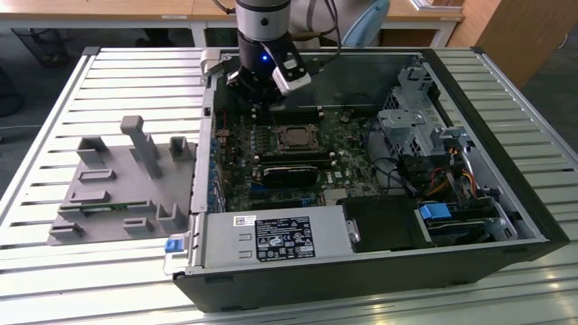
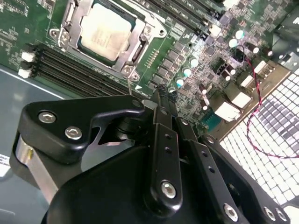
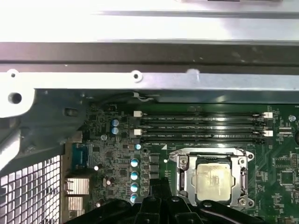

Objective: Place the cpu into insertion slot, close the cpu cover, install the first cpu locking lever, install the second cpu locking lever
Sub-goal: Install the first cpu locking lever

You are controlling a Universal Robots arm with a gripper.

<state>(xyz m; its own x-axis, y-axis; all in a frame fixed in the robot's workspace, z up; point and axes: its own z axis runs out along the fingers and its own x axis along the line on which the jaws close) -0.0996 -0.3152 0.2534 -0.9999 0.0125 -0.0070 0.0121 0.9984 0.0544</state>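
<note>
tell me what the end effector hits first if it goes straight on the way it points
Probably the green motherboard just beside the cpu cover, not the cpu; depth is unclear.

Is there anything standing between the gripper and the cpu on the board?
Nothing visible does. The cpu lies seated on the motherboard, framed by the cpu cover. The gripper, fingers together and empty, is beside that socket above the board, and only low board parts lie between them.

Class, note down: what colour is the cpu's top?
Dull silver-grey, with a pale warm tint; the cpu shows best in the second wrist view.
</note>
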